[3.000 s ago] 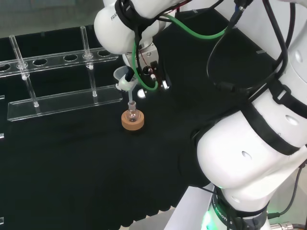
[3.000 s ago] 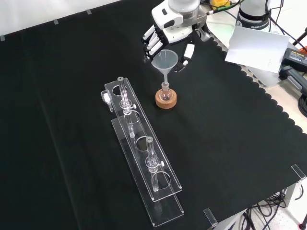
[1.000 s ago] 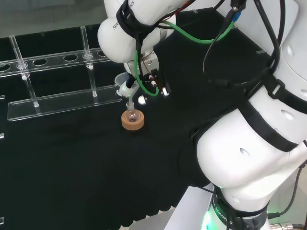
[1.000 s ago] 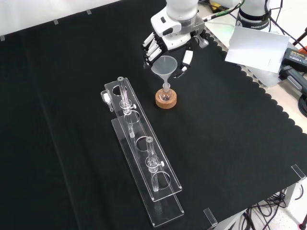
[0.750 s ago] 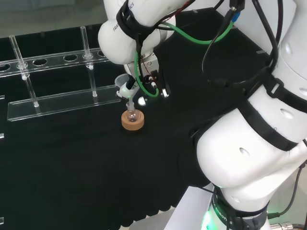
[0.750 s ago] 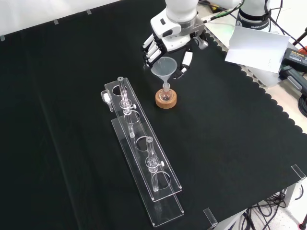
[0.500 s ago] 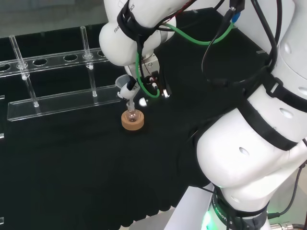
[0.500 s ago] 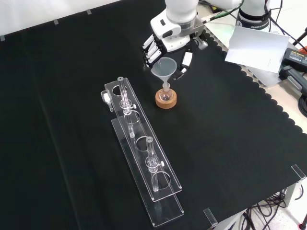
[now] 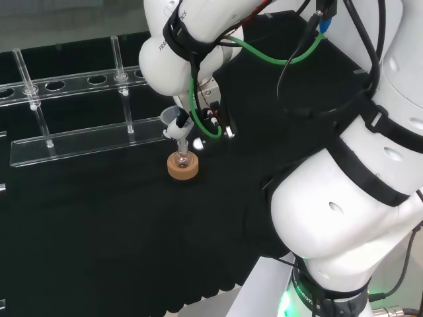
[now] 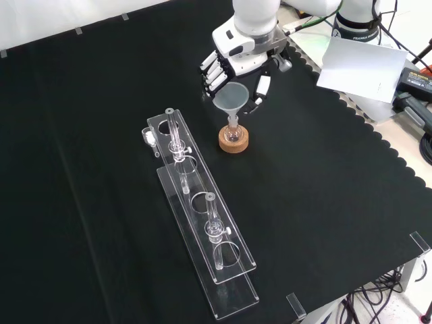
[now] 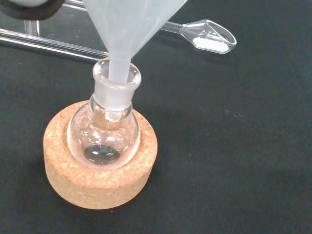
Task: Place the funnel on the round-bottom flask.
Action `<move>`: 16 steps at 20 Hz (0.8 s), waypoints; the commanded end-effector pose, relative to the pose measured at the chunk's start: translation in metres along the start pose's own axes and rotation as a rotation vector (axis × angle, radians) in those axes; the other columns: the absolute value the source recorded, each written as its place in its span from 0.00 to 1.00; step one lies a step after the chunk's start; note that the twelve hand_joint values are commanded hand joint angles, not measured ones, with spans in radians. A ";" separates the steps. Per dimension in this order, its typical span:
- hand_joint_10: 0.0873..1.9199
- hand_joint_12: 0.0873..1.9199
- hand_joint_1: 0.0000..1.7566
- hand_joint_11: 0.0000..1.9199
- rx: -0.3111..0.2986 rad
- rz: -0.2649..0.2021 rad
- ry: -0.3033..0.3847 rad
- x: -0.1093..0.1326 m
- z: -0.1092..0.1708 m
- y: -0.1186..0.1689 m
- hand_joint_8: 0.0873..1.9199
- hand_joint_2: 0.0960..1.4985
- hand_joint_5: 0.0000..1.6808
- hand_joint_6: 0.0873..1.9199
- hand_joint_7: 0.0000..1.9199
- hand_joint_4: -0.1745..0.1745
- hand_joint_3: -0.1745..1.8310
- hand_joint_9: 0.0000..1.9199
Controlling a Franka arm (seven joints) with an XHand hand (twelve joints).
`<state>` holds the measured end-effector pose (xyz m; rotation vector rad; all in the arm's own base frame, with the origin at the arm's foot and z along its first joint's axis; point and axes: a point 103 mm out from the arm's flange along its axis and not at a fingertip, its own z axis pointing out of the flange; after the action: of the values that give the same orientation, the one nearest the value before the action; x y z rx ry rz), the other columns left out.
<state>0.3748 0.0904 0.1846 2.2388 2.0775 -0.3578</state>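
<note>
One funnel (image 10: 231,98), one flask (image 11: 104,134), one cork ring (image 10: 233,140), one rack (image 10: 201,214).

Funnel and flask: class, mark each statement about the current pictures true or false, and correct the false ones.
1. The funnel's stem is inside the flask's neck. True.
2. The flask sits on a red ribbed ring. False: it sits on a cork ring.
3. The hand is at the funnel's cone. True.
4. The flask lies on its side. False: it stands upright.
5. The clear rack stands right of the flask in the front view. False: it stands to the left.
</note>
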 end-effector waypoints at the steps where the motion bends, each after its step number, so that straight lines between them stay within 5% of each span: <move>1: 0.22 0.63 0.48 0.27 0.004 -0.005 0.003 0.001 0.000 0.000 0.35 0.46 0.52 0.38 0.33 0.40 0.39 0.42; 16: 0.25 0.65 0.47 0.24 0.001 -0.016 -0.001 0.000 0.001 0.000 0.36 0.45 0.49 0.40 0.31 0.41 0.39 0.39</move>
<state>0.3738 0.0914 0.1834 2.2280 2.0978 -0.3542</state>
